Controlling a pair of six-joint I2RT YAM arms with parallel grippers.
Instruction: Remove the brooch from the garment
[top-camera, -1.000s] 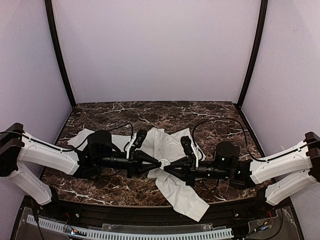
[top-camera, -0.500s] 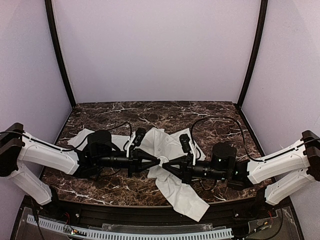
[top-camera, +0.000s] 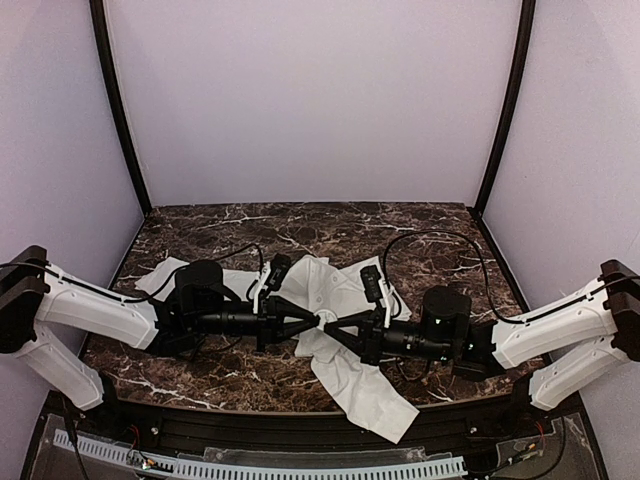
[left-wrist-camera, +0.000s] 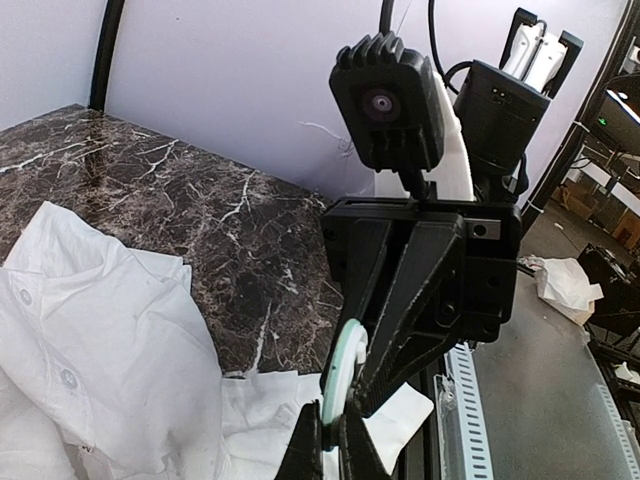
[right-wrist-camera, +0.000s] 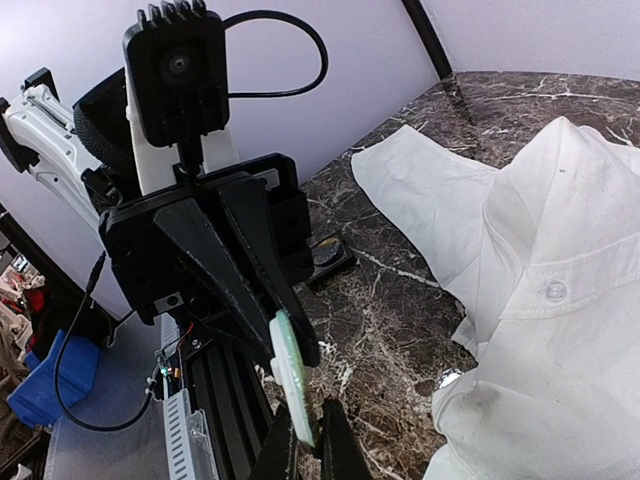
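Crumpled white shirt (top-camera: 335, 285) spreads mid-surface (top-camera: 300, 225), one sleeve reaching the near edge. Both arms stretch low, tip to tip; left jaws and right jaws each pinch the brooch (left-wrist-camera: 342, 366) above it.

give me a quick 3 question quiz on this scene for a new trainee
1. True or false: the brooch lies flat on the marble table.
2. Multiple choice: where do the left gripper and right gripper meet? A) over the white shirt B) at the table's far right corner C) beyond the table's near edge
3. Fill in: in both wrist views the brooch shows ____-on, as a thin pale sliver.

Key: 1 false, it is held up off the table between the fingertips of both grippers. 2 A. 3 edge.
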